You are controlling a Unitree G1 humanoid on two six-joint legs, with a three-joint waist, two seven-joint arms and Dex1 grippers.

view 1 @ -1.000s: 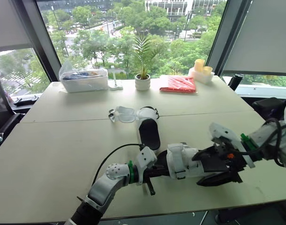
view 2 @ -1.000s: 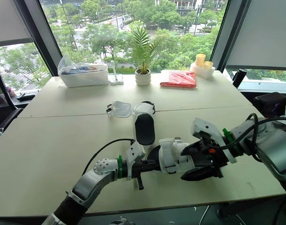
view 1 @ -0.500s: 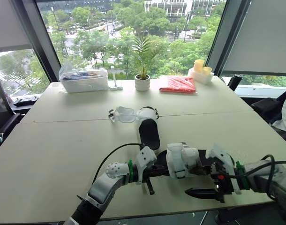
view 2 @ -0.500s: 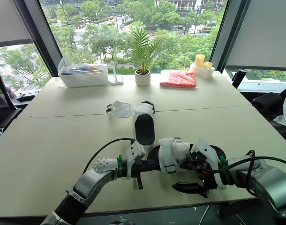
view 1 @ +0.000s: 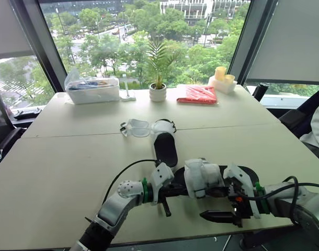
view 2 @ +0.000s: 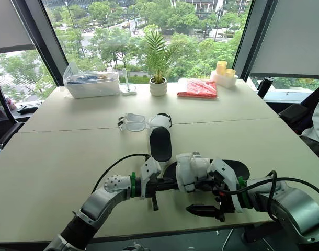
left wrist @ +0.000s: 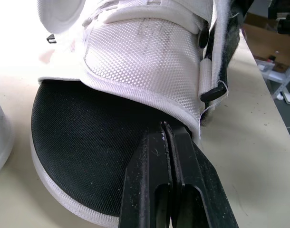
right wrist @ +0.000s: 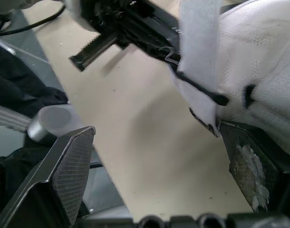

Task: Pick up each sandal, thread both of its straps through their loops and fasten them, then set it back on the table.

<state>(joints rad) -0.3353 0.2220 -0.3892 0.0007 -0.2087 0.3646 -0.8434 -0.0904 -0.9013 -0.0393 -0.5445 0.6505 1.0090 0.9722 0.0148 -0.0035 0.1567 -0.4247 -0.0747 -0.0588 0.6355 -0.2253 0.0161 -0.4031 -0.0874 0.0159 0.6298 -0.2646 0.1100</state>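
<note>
White sandal (view 1: 204, 178): sits near the front edge of the bench (view 1: 65, 157); second sandal (view 1: 166, 148) lies just behind it.
Change: right gripper (right wrist: 157, 137) has dropped from above the heel end to bench height and edged closer to the sandal.
Left gripper (left wrist: 167, 127): jaws pinched tight on the rim of the white upper, over the black insole.
Right jaws: spread wide, holding nothing, one finger just beside the loose strap (right wrist: 197, 47).

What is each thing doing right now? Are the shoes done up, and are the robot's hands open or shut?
near black-soled white sandal: gripped at its edge, one white strap hanging loose.
far black-soled white sandal: lying flat, straps spread open.
left gripper: shut on the near sandal.
right gripper: open, beside the loose strap.
small potted palm: standing upright.
</note>
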